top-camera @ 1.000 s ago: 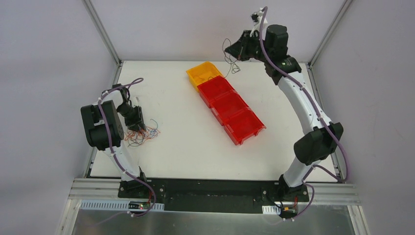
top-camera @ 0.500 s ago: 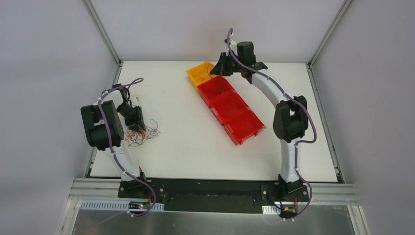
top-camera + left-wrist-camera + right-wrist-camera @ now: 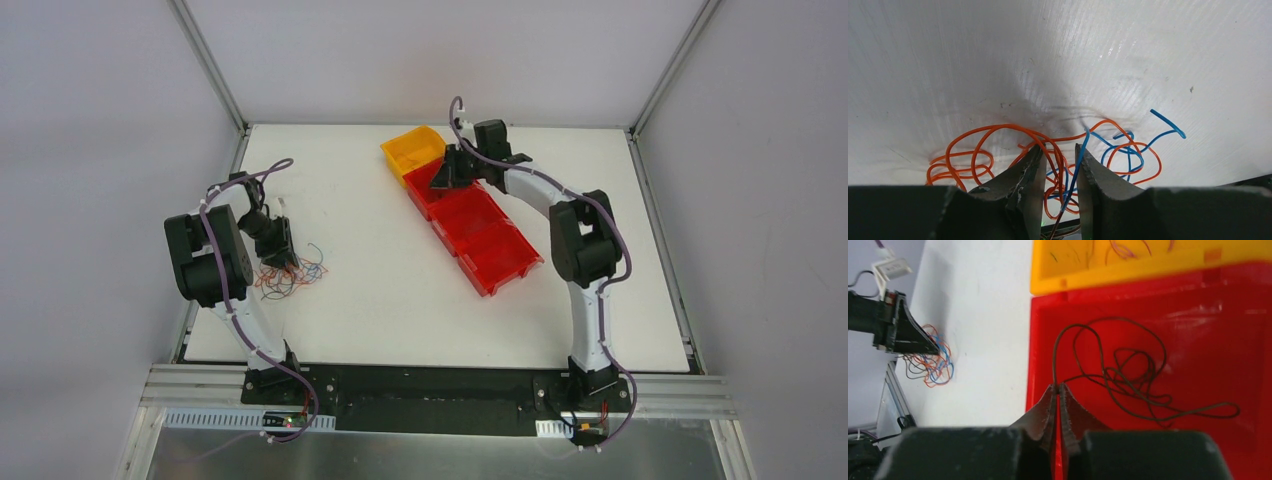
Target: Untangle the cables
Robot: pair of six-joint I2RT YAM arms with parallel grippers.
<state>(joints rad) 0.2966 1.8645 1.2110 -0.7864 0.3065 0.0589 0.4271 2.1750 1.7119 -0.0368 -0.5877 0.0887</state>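
Note:
The tangle of cables (image 3: 291,275), thin orange, blue and dark strands, lies on the white table at the left. My left gripper (image 3: 279,257) stands on it, jaws a narrow gap apart (image 3: 1060,150), with orange and blue strands (image 3: 1068,170) running between the fingers. My right gripper (image 3: 444,181) is low over the first red bin (image 3: 447,199). It is shut (image 3: 1058,386) on one black cable (image 3: 1128,377), whose loops rest on that bin's floor (image 3: 1208,330). The tangle also shows in the right wrist view (image 3: 933,367).
A yellow bin (image 3: 415,150) and three red bins (image 3: 500,255) form a diagonal row from the table's back middle toward the right. Several dark strands lie in the yellow bin (image 3: 1128,250). Metal frame posts stand at the table's back corners.
My right arm has come down from high at the back, carrying the black cable across the yellow bin into the first red bin. The left gripper and tangle have not moved.

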